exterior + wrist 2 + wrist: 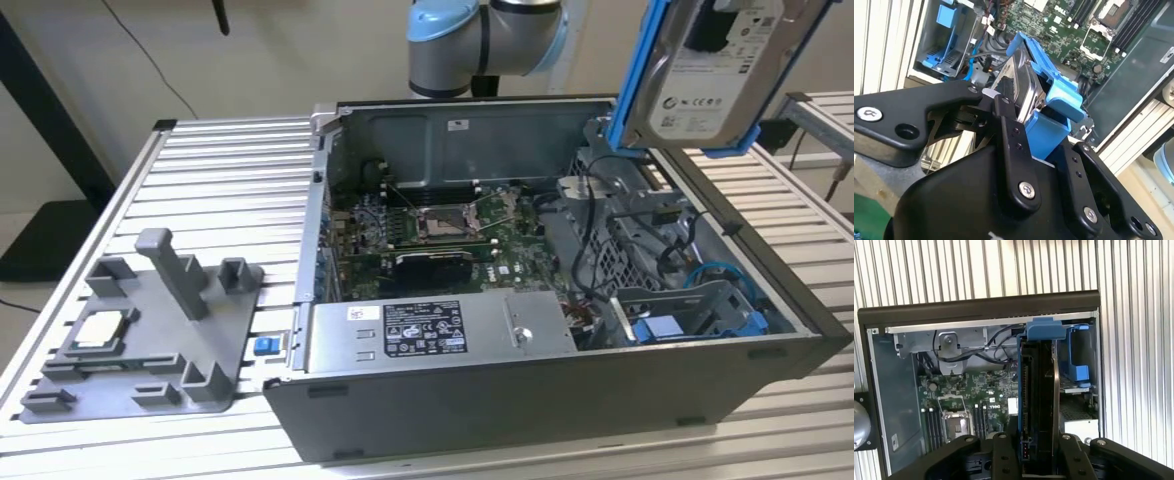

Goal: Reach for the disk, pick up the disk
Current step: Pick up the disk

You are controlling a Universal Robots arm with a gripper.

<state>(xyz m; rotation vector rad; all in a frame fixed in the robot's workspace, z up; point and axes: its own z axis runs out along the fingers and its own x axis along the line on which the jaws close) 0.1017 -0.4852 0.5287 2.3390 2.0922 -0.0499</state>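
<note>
Above the open computer case (pixel 534 400), toward the exterior view's right, the disk (pixel 714 75) hangs clear of the chassis, lifted well off its interior. Its silver face with the white label is turned toward the exterior camera, and the bright blue bracket runs down both long edges.

In both wrist views the hand (pixel 1021 122) is clenched on the disk (pixel 1039 405): the black fingers (pixel 1009 135) press against its opposite flat sides, and the drive stands edge-on between them. The blue bracket's end piece (pixel 1046 330) caps the far end of the drive in the first wrist view.

Below the held disk, the case lies on its side on the slatted aluminium worktop (pixel 214 170) with its side panel off. Inside are the green motherboard (pixel 441 225) with its bare processor socket (pixel 445 220), the grey power supply box (pixel 441 330) with a black-and-white sticker at the near wall, and a blue-trimmed drive bay (pixel 694 315) at the exterior view's right.

On the worktop to the exterior view's left of the case, apart from it, sits a grey fixture tray (pixel 147 330) with upright posts; a small square silver chip (pixel 104 330) rests in one of its recesses.

The arm's grey and light-blue joint (pixel 474 40) shows behind the case.
</note>
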